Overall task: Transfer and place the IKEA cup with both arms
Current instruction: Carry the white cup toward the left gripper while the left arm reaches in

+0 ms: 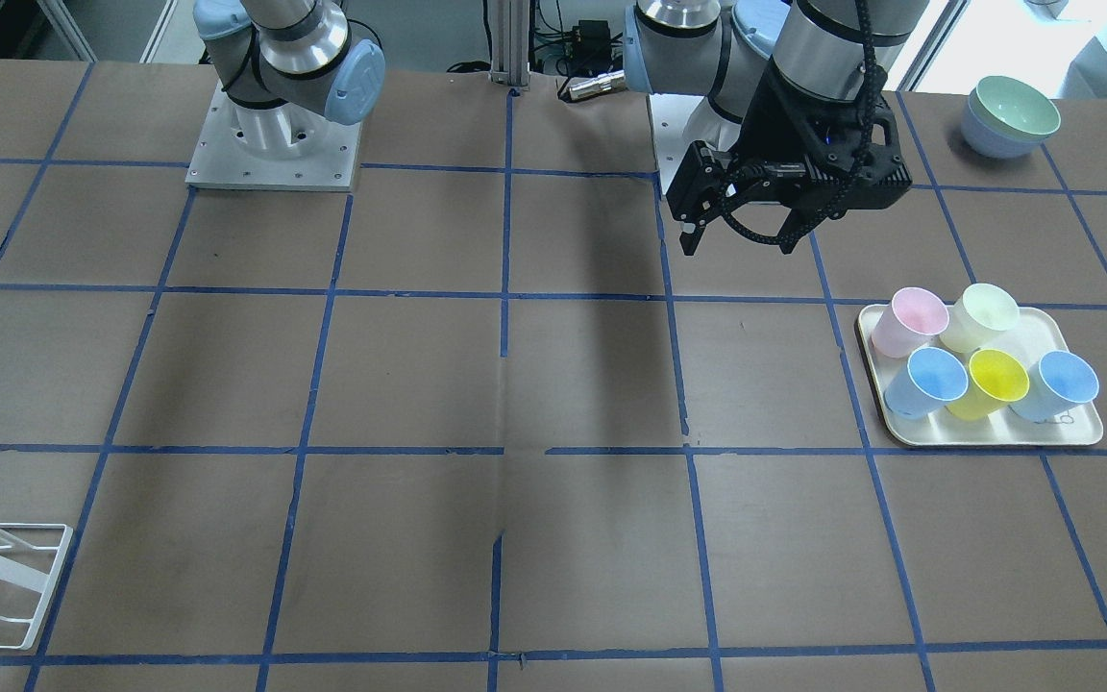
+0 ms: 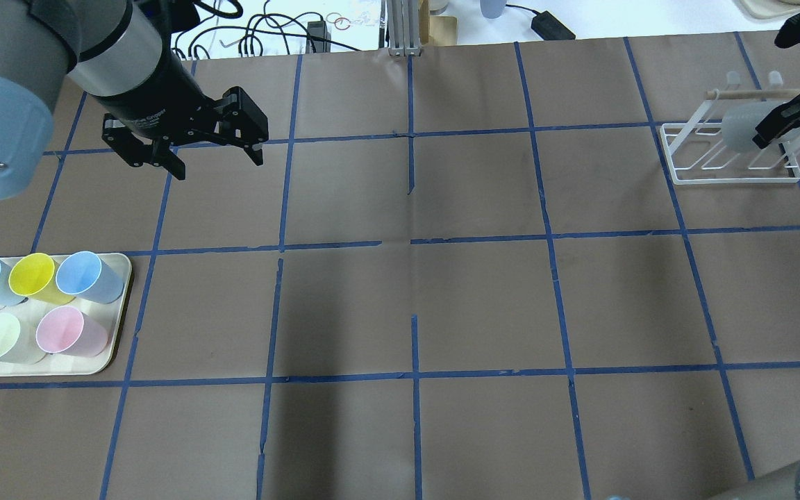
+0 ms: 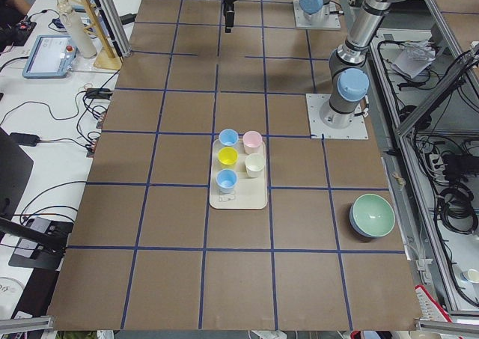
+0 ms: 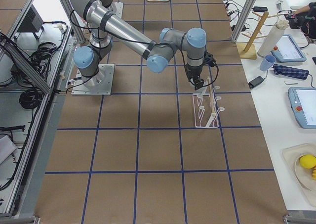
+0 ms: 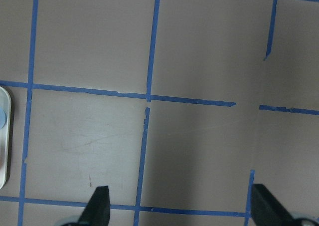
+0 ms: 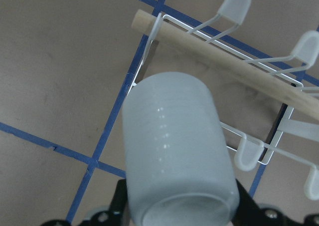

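The right hand (image 2: 773, 129) clenches the IKEA cup (image 6: 174, 151) by its sidewall, probably near the rim, above the wire rack (image 2: 685, 149). It looks like light, smooth, springy plastic, so squeeze gently across the wall. The left hand (image 2: 218, 165) hangs released, empty.

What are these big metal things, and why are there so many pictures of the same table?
They are two robot arms bolted to a brown table with blue tape lines. Six cameras watch together: two high up, one at each table end, one on each wrist. The left arm hangs with jaws open and empty. On its side sits a tray with five coloured cups. Two stacked bowls sit in a corner. The right arm has its jaws gripping a pale grey cup at a white wire rack.
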